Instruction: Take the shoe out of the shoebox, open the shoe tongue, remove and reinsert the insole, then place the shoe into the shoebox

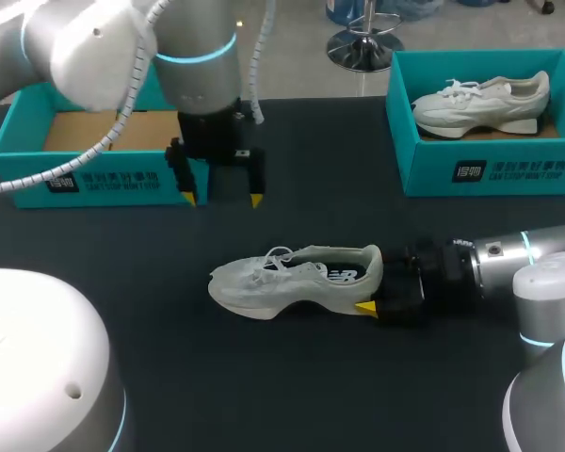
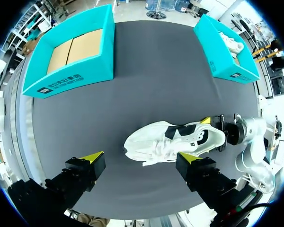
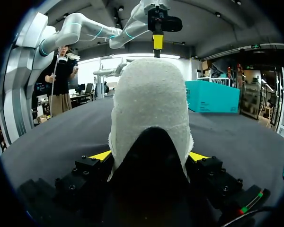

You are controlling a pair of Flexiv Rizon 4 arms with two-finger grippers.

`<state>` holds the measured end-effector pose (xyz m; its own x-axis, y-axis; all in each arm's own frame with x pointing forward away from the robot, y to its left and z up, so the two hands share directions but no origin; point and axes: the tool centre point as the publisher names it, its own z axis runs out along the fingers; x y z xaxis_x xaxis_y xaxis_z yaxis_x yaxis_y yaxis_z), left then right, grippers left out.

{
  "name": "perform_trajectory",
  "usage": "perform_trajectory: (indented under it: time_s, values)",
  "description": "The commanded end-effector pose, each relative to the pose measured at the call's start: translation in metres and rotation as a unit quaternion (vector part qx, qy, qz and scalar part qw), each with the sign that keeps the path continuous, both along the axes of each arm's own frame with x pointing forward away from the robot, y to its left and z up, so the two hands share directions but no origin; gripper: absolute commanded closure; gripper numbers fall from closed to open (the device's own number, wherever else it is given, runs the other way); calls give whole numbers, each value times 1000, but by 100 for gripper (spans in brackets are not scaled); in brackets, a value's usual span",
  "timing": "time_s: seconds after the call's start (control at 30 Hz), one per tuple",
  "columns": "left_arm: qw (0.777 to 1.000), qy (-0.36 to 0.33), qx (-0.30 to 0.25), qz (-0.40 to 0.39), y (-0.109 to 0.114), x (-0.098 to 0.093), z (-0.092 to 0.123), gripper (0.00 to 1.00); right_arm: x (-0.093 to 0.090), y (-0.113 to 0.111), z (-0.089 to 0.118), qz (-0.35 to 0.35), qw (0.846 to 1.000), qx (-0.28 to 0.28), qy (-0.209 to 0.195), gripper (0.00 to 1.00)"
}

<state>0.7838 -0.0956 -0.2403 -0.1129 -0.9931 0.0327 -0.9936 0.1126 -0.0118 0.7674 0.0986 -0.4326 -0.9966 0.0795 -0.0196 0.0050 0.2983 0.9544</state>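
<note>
A white sneaker [image 1: 297, 278] stands on its sole on the dark table, toe toward my left arm; the left wrist view shows its black insole [image 2: 180, 131]. My right gripper [image 1: 375, 281] is level with the table and shut on the heel [image 3: 149, 104], one yellow tip on either side. Open and empty, my left gripper [image 1: 222, 199] hangs above the table beyond the sneaker [image 2: 173, 142], fingers pointing down. The empty teal shoebox [image 1: 104, 174] with a cardboard floor stands at the back left, just behind that gripper.
A second teal shoebox [image 1: 490, 169] at the back right holds another white sneaker [image 1: 480, 104]. Dark tabletop [image 1: 264, 377] stretches in front of the sneaker and between the two boxes.
</note>
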Motion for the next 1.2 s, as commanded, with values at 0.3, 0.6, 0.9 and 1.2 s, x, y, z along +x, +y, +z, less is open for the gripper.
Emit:
perform_trajectory:
  time_s: [0.3,0.6,0.9,1.2]
  values:
    - [998,-7,60,-34,-83,-23,-33,0,1,4,-5,-1,1000,-1,0,100]
    - [992,-10,117,-39,-105,-32,-58,0,1,4,-5,-1,1000,-1,0,100]
    - [989,-11,145,-27,-115,-34,-79,0,1,4,-5,-1,1000,-1,0,100]
    - [984,-34,176,-17,-122,-33,-103,0,1,4,-5,-1,1000,-1,0,100]
